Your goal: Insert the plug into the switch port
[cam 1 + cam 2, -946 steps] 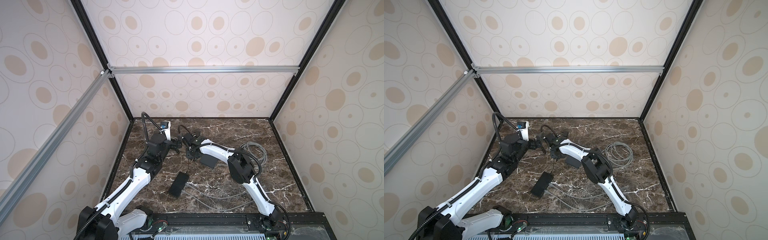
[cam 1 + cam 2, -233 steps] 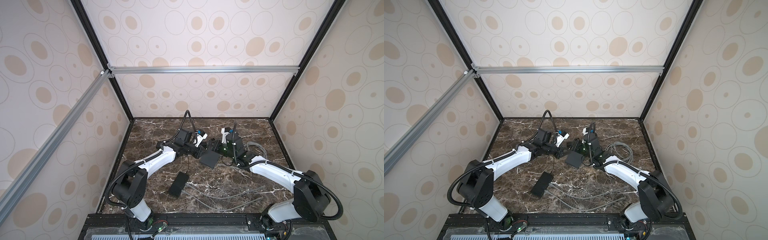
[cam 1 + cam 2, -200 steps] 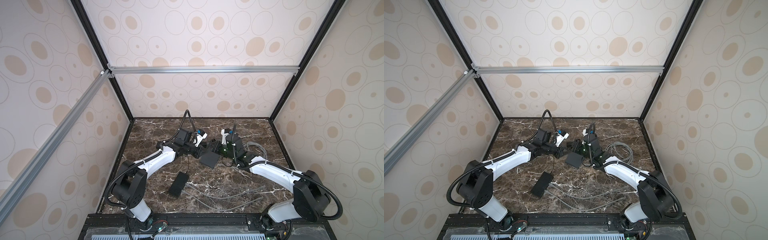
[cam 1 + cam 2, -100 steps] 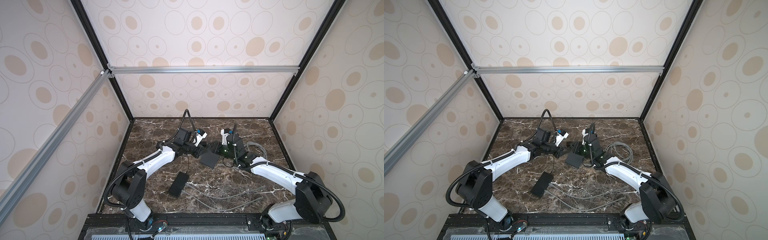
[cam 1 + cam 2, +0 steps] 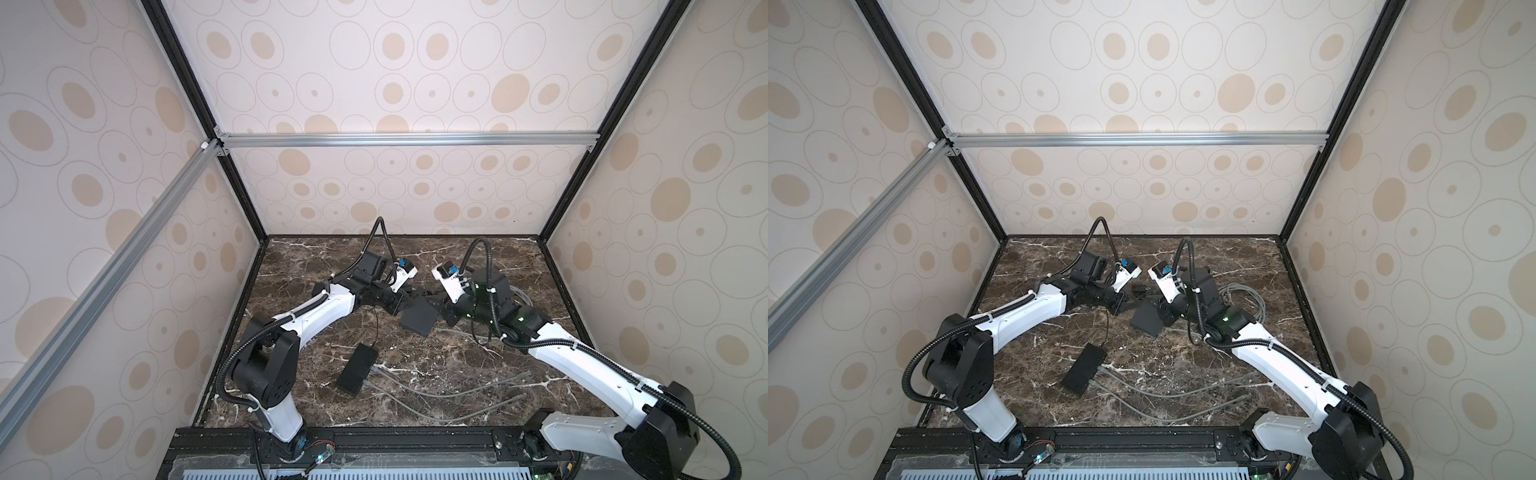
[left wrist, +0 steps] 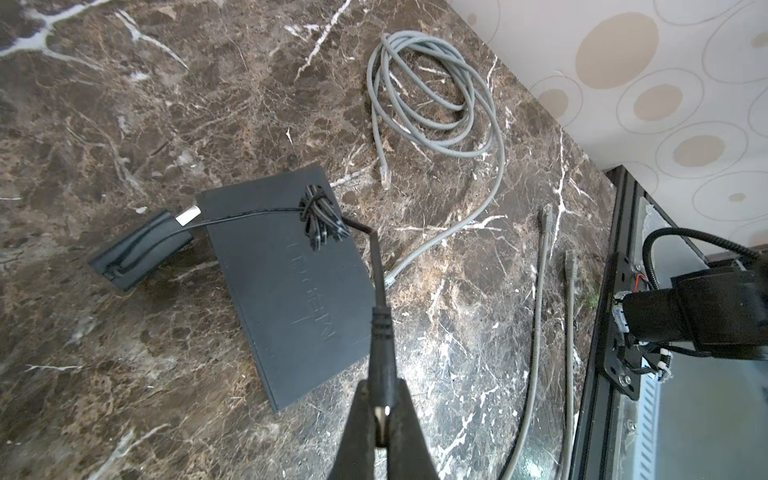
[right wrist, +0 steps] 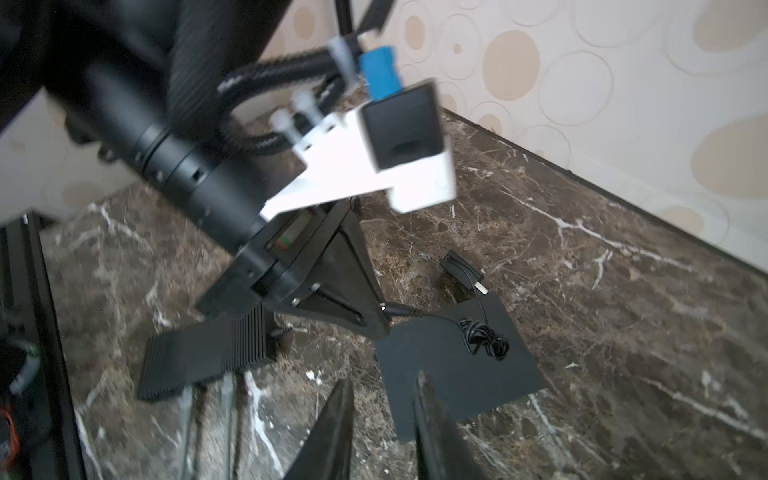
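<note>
left end effector [image 6: 381, 401] pinches the plug [image 6: 380, 332]; right end effector [image 7: 382, 380] spread near switch [image 7: 457, 374].

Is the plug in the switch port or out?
Out. The left gripper holds the plug; its metal tip shows bare between the jaws, off the switch.

We count two flat black boxes, the switch [image 5: 419, 318] and a second box [image 5: 356, 369], one small adapter [image 6: 141, 249], three grey cables [image 6: 375, 120], and one black cord [image 6: 249, 216] with one plug [image 6: 381, 332], all on one worktop [image 5: 457, 365].
</note>
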You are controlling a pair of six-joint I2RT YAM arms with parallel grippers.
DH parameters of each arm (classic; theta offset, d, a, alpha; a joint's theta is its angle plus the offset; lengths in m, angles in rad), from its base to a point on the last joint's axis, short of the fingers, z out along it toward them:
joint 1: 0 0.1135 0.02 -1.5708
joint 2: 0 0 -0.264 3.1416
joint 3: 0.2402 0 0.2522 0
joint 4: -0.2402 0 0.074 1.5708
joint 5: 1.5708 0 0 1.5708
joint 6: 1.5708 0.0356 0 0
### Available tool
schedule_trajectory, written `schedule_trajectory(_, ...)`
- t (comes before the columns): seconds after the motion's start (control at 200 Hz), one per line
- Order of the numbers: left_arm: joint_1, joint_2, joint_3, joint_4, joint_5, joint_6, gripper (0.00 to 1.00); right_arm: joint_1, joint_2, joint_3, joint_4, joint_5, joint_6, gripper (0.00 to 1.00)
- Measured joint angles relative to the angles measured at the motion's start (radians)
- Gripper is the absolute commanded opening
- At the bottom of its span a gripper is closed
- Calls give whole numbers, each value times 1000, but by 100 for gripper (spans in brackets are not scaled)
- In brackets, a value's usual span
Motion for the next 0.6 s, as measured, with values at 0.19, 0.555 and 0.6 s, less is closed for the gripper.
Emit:
schedule_trajectory(0.19,0,4,10,-42,18,28,0,17,-1,-24,-77,-76,-605,36)
schedule_trajectory(0.555,0,4,13,-57,40,43,0,17,153,85,-185,9,-1057,22)
schedule_trajectory(0.6,0,4,13,-58,41,43,0,17,170,91,-180,25,-1067,22)
